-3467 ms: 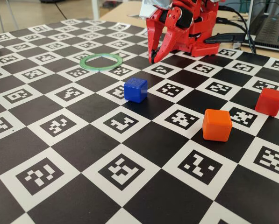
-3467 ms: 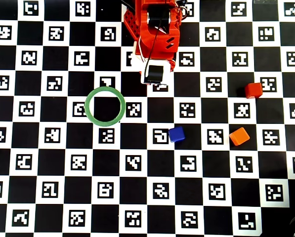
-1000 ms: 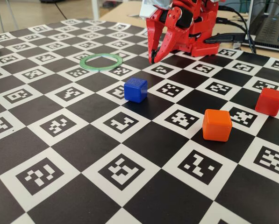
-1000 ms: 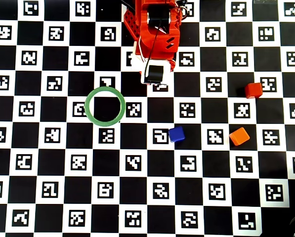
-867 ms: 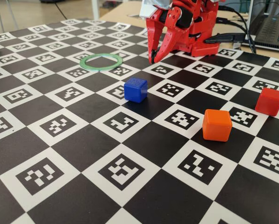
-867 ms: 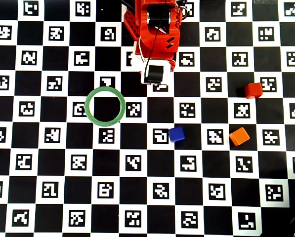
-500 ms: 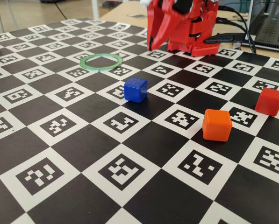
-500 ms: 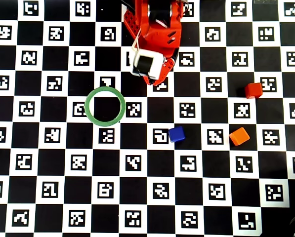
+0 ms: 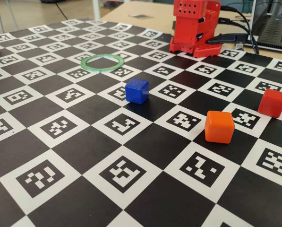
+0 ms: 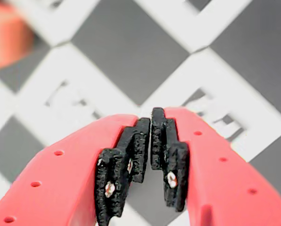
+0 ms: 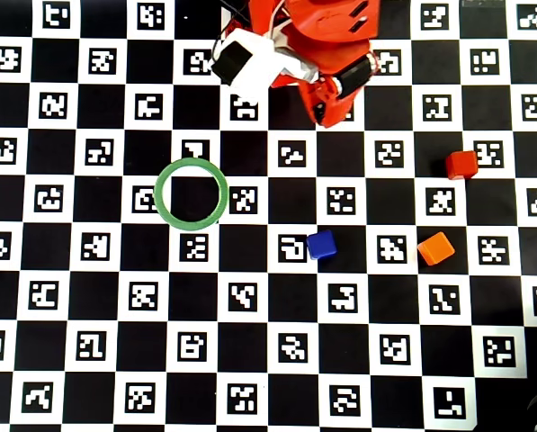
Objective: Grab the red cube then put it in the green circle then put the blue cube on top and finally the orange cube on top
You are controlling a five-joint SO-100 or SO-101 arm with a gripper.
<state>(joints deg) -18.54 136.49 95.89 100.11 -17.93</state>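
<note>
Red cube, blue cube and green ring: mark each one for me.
red cube (image 11: pixel 461 165), overhead view, middle of its top face
blue cube (image 9: pixel 137 91), fixed view, its front left face
green ring (image 11: pixel 162 183), overhead view, left side of the band

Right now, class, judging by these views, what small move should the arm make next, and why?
Probably swing toward the red cube and open the jaws. The gripper is shut on nothing, raised near the arm's base, and the green circle is empty. The red cube sits apart on the board, right of the base in the overhead view, with the blue cube and orange cube untouched.
</note>
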